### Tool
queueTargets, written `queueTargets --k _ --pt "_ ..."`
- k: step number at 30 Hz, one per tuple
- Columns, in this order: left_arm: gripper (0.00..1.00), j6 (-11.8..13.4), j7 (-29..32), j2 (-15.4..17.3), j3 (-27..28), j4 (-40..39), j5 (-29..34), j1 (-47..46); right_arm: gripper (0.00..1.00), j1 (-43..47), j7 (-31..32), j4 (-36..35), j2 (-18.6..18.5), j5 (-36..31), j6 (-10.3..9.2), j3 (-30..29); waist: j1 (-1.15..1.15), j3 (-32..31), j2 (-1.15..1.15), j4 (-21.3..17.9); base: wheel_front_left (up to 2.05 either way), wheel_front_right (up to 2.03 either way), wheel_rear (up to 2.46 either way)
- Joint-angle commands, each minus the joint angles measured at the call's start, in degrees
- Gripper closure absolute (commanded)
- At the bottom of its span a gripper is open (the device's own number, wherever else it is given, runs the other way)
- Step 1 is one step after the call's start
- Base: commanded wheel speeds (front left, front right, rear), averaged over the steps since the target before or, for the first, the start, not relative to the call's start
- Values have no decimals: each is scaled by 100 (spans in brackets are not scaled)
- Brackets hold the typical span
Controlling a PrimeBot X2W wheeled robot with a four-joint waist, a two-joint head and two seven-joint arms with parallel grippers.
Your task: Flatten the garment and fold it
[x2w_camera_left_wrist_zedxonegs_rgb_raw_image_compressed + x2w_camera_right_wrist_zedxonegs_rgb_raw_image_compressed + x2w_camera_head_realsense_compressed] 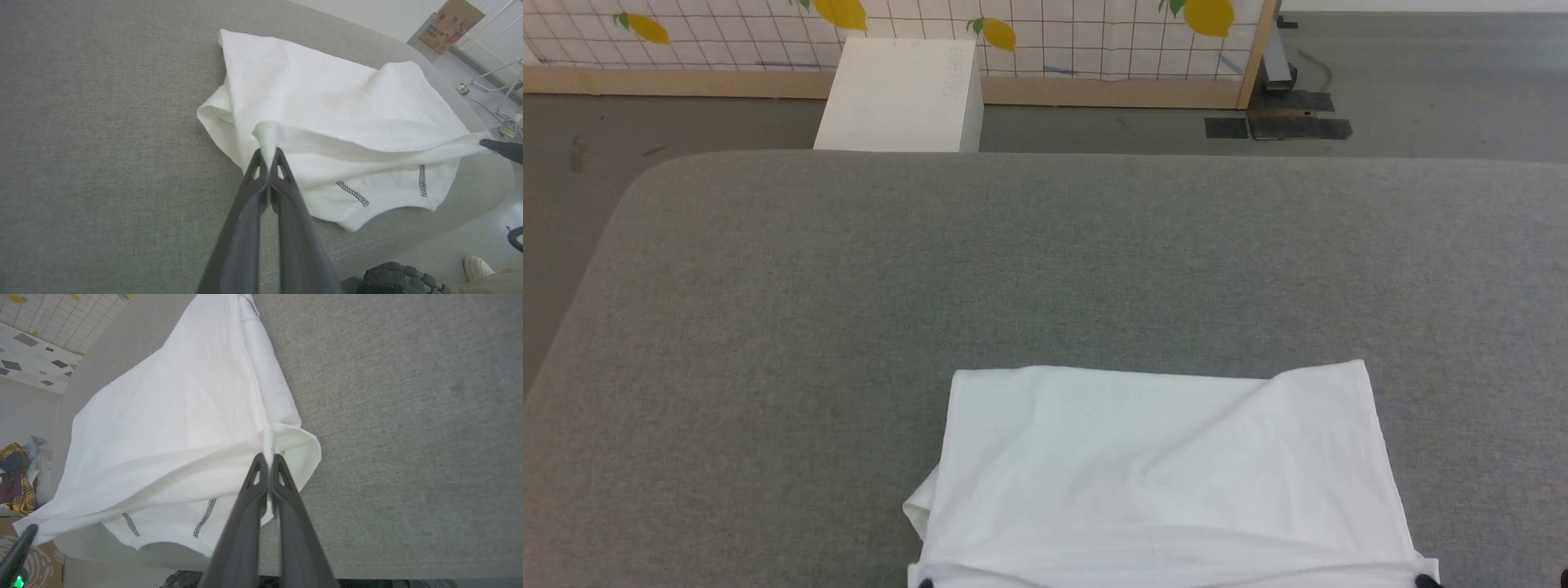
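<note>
Grey fabric-covered table (1045, 261) w/ a white long-sleeved shirt (1168, 474) folded to a rough rectangle, lying at the near edge, slightly right of centre. L gripper (268, 153) is clenched on the shirt's near-left corner. R gripper (269, 457) is clenched on the near-right corner. Top layer's edge is stretched between them, raised off the lower layer, where dark zigzag stitching (353, 193) shows. White box (903, 94) stands on the floor beyond the table's far edge.

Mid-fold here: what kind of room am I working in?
Probably an indoor test or recording space, not a home: a big grey fabric-covered table, a lemon-print partition screen standing on a grey floor, and a heap of clothes off to one side.
</note>
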Motion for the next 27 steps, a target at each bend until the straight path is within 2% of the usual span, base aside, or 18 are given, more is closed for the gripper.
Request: queueTargets --k 1,8,13,15,16,17,18,19,20,25,27 --pt "100 -56 79 -24 -33 76 -102 22 100 31 6 33 -5 -40 -8 7 1 -6 0 -13 0 0 0" --pt "100 -202 487 -143 -190 658 -213 -402 100 -150 -66 312 19 -229 -8 129 1 4 0 -37 0 0 0" --pt "100 -284 538 -257 -181 1085 -253 -714 100 -367 -170 563 18 -329 -8 227 1 29 0 -71 0 0 0" --pt "100 -299 549 -314 -180 1235 -271 -812 80 -441 -222 666 20 -362 -8 263 1 40 0 -84 0 0 0" --pt "100 -307 549 -348 -180 1309 -281 -862 64 -480 -248 724 22 -378 -8 287 1 45 0 -94 0 0 0" --pt "79 -316 548 -377 -182 1361 -295 -892 45 -513 -275 769 23 -391 -8 304 1 48 0 -103 0 0 0" --pt "64 -320 549 -411 -186 1410 -307 -923 8 -548 -309 818 23 -406 -8 324 1 49 0 -112 0 0 0" --pt "54 -322 547 -430 -190 1440 -311 -943 0 -571 -332 851 20 -414 -8 342 1 52 0 -119 0 0 0" --pt "0 -327 534 -487 -184 1484 -358 -973 0 -625 -406 899 2 -405 -8 390 1 51 0 -132 0 0 0" --pt "0 -241 372 -496 -24 1278 -464 -891 0 -567 -433 645 -145 -235 -8 442 1 14 0 -126 0 0 0" --pt "0 -110 252 -452 91 1105 -443 -822 0 -522 -465 430 -237 -158 -8 422 1 -10 0 -121 0 0 0"
